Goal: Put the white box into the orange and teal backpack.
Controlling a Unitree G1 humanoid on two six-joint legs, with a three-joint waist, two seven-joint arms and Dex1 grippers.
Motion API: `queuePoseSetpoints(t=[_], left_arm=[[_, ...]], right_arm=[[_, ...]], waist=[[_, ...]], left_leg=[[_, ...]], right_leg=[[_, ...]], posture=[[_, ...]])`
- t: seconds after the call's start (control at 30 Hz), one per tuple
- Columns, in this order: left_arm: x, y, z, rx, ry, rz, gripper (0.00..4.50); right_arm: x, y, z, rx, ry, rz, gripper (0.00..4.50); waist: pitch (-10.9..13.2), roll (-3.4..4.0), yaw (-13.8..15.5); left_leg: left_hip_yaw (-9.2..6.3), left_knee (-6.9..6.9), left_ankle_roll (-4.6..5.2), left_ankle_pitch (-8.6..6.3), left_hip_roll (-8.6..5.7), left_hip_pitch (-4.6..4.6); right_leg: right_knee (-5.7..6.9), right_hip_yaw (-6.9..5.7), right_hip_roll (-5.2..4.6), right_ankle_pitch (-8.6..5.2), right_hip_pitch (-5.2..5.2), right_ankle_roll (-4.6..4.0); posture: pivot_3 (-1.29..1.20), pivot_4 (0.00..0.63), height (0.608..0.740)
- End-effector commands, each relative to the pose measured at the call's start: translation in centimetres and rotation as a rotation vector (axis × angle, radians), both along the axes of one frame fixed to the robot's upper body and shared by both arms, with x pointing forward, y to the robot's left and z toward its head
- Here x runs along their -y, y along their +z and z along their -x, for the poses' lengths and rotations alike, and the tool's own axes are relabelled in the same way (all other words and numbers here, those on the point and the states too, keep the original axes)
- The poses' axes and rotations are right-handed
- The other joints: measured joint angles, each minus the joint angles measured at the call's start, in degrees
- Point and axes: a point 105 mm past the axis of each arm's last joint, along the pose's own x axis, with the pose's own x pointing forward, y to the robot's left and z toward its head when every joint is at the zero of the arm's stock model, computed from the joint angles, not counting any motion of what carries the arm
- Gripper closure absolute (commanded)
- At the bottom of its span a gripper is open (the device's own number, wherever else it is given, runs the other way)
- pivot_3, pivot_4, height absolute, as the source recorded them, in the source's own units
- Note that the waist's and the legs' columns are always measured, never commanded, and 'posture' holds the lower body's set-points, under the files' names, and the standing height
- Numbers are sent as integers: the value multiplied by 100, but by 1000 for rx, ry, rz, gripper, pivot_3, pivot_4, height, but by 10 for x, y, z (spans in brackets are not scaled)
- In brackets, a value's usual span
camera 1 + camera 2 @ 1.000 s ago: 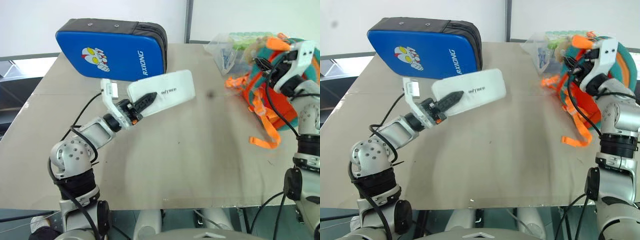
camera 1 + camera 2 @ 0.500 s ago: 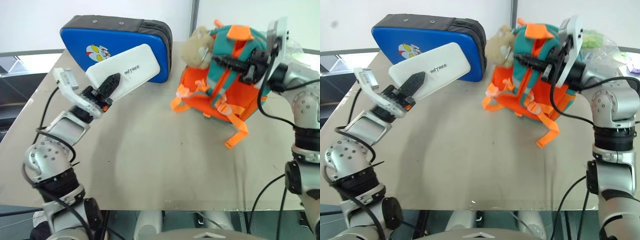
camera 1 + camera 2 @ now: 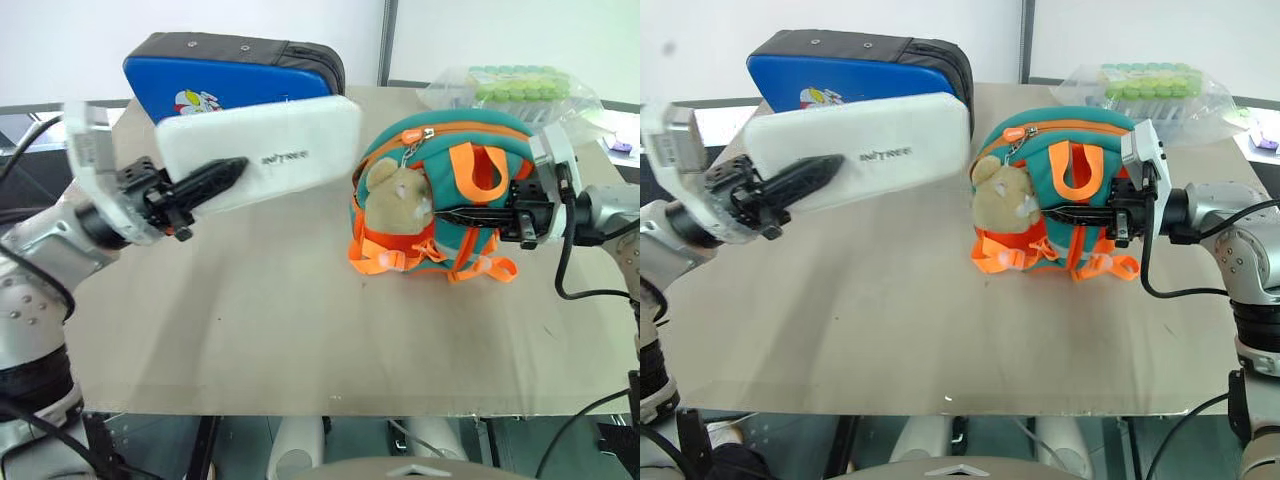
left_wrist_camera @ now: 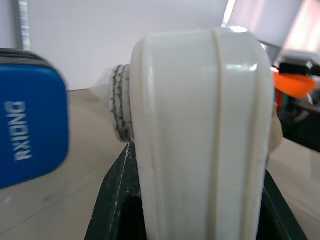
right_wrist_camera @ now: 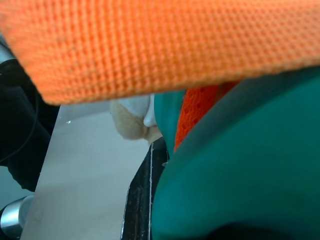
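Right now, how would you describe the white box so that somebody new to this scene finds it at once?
Start at the tan table, then go to the big blue padded case at its far left. In front of it, lifted off the table in the left gripper, is the white box: the only flat, plain white case with small dark lettering.

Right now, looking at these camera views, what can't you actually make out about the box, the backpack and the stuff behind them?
- Backpack inside: what it holds; the zip looks closed in the head views.
- Right gripper contact: fingers pressed against the fabric; the right wrist view sits too close.
- White box lettering: too small to read surely.
- Blue case: lower part hidden behind the box.
- Clear container: green contents too small to identify.
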Motion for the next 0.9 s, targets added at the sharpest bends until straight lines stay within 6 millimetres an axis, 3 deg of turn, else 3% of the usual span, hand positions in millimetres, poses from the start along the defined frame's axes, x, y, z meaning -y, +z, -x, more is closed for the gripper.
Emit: queuePoseSetpoints(t=[0.03, 0.27, 0.43, 0.57, 0.77, 0.83, 0.9], left_arm=[[8, 10, 6, 90, -98, -65, 3531], [18, 4, 6, 170, -249, -246, 3531], [48, -1, -3, 227, -305, -337, 3531], [82, -10, -25, 232, -228, -407, 3531], [164, -29, -53, 215, -196, -488, 3531], [182, -36, -56, 245, -228, -521, 3531], [169, -40, -63, 225, -205, -530, 2537]], right_arm=[[6, 19, 5, 91, 5, -3, 4482], [8, 19, 10, 92, 30, 32, 4482], [3, 20, 14, 98, 58, 41, 4482], [-9, 19, 23, 103, 103, 34, 4482], [-26, 13, 30, 86, 137, 7, 4482], [-26, 12, 28, 82, 118, -1, 4482], [-24, 10, 21, 79, 63, -26, 4500]], waist=[[0, 0, -5], [1, 0, -15], [1, 0, 27], [1, 0, 47], [1, 0, 118], [2, 0, 102], [2, 1, 79]], left_leg=[[0, -1, 0, 0, 0, 0], [2, -12, 0, 0, 0, -3], [1, -5, 1, 0, 0, -4], [1, 3, 1, 0, 0, -4], [-5, 15, 1, 0, -1, -12], [-8, 23, 1, 0, -2, -19], [-6, 22, 2, -1, -2, -15]], right_leg=[[1, 0, 1, 1, -3, 2], [-3, 1, 2, 0, -9, 2], [1, -1, 2, 0, -7, 3], [5, 3, 4, 1, -6, 5], [10, 3, 8, 2, -6, 7], [8, 1, 8, 2, -6, 7], [8, 7, 12, 2, -8, 7]], posture=[[0, 150, 740], [0, 150, 740], [0, 150, 740], [0, 150, 740], [0, 150, 740], [0, 150, 740], [0, 150, 740]])
